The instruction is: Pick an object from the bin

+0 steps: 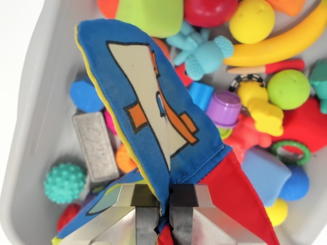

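Blue fabric fills the middle of the wrist view: a soft cloth book with an orange-and-cream rocket printed on one page and a red page fanning out toward the wrist view's right. The claw is closed on it, the two metal fingers pinching the cloth at its lower edge, so the book stands up from the jaws above the clutter in the grey bin. Below it the bin is crowded: a teal spiky ball, a grey embossed block, a light-blue teddy toy, a purple cup, a yellow banana, a green ball and more besides. To my eye the pick is made and what remains is carrying it clear. The worry is the grip itself: only a thin fold of limp cloth sits between the fingers, and I cannot tell how many pages are caught. If just one or two are, the rest may flop open, drag across the toys underneath or snag on the bin wall, and a tug like that could pull the fabric out of the jaws. A quick swing would make the loose pages flap and add to the same risk.
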Tool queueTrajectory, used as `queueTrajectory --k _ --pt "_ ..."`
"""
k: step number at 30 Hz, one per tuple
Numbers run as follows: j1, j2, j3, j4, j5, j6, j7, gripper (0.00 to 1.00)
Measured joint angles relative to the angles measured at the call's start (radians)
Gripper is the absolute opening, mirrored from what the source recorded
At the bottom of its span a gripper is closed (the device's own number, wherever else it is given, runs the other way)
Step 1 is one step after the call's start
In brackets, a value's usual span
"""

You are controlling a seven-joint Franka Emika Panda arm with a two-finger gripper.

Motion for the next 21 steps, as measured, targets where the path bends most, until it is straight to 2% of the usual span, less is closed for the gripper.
queueTrajectory --k 12,21 --pt "0.0 -0.016 0.0 0.058 0.0 -0.074 0.001 0.0" --pt "0.0 -0.02 0.0 0.082 0.0 -0.103 0.001 0.0"
